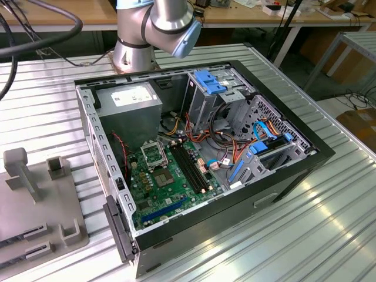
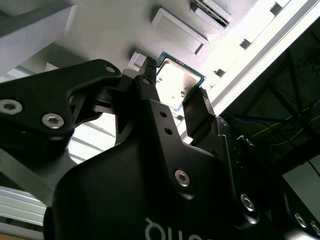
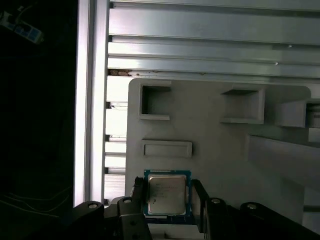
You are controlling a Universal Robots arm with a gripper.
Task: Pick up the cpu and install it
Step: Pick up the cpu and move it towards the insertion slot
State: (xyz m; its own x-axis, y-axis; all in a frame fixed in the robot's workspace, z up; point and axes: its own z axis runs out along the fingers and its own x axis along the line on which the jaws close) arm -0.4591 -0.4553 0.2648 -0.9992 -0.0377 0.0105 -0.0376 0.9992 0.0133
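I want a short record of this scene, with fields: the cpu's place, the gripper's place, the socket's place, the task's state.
cpu: at the grey tray, silver top showing in both wrist views; resting or lifted, cannot tell
gripper: right at the cpu
socket: on the green board inside the open computer case, away from the tray
task state: cpu not yet installed

The exterior view looks down at an angle, from some way off, on the open computer case [image 1: 200, 153] and the worktop [image 1: 329, 223]. Both wrist views sit close behind the jaws and share the cpu [image 3: 167, 194] and the grey tray [image 3: 215, 145].
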